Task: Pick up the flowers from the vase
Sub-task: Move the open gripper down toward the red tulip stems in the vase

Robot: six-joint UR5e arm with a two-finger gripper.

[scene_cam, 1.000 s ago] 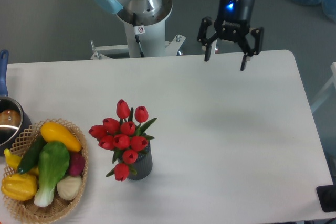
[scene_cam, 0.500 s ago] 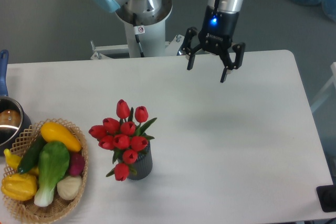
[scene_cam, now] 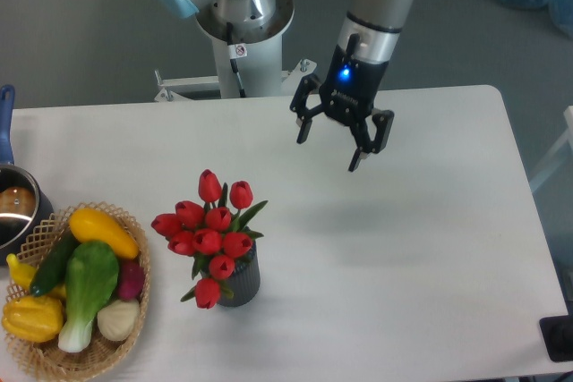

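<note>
Approach stage, I'd say: gripper (scene_cam: 329,150) wide open, empty, up and right of the flowers (scene_cam: 211,233); next, drop over their stems above the vase (scene_cam: 243,282).

Occluded and cropped items

The flowers (scene_cam: 211,230) hide the vase (scene_cam: 240,278) mouth and stems. The pot (scene_cam: 12,207) is cut by the left edge, the wicker basket (scene_cam: 85,357) by the near edge, and the arm's upper links by the far edge.

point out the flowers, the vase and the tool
flowers (scene_cam: 208,241), fixed camera, on a middle red bloom
vase (scene_cam: 243,282), fixed camera, on its ribbed side
tool (scene_cam: 329,150), fixed camera, midway between its open fingertips
</note>
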